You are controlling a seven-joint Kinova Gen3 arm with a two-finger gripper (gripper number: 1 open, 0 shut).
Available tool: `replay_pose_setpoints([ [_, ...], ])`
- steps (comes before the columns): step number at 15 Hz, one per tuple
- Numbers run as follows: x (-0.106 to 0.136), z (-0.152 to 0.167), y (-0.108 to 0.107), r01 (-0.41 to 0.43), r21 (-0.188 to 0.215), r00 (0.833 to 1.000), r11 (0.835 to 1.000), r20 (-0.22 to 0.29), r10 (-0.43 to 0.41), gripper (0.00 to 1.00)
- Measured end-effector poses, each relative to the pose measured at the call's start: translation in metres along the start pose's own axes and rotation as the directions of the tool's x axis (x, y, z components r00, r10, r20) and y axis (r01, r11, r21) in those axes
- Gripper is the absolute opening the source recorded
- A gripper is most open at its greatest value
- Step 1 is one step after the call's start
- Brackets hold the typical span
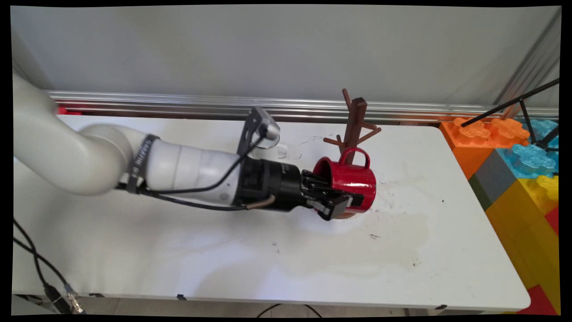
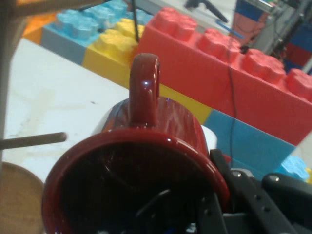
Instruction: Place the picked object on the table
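Red mug (image 1: 351, 179) is held on its side, mouth facing back toward the arm, handle (image 1: 356, 156) pointing up; it sits right in front of the brown wooden mug tree (image 1: 354, 129), just near-side of the tree's post, seemingly clear of the table (image 1: 223, 250), though contact underneath can't be confirmed. Gripper (image 1: 333, 201) pinches the mug's wall: one finger goes inside the mouth, the other lies against the outer side, so the fingers are clamped across the rim rather than spread free. That grip explains the sideways tilt, since the wrist is roughly horizontal and the mug follows it. In the hand view the mug (image 2: 141, 170) fills the frame, with a glossy glazed red surface, dark interior, round lip and a thick loop handle (image 2: 144, 90) standing upright. The tree has a squared post with slanted peg branches, matte wood; one peg (image 2: 34, 140) shows left of the mug in the hand view, and the tree's round base (image 2: 17, 200) below it. Right of the tree, past the table's end, big plastic building blocks (image 1: 523, 179) are stacked, studded, in orange, blue, yellow, grey and red. A white mug sits left of the tree, partly hidden behind the wrist. The table is white and stained, with scuffs around the mug.
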Motion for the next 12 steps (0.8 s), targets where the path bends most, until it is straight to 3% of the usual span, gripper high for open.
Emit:
replay_pose_setpoints([
  [5,0.026,-0.029,0.004,-0.073,0.019,0.994,0.997,0.083,0.071,0.00],
  [12,0.053,-0.048,0.002,-0.167,0.072,0.978,0.983,0.141,0.156,0.00],
])
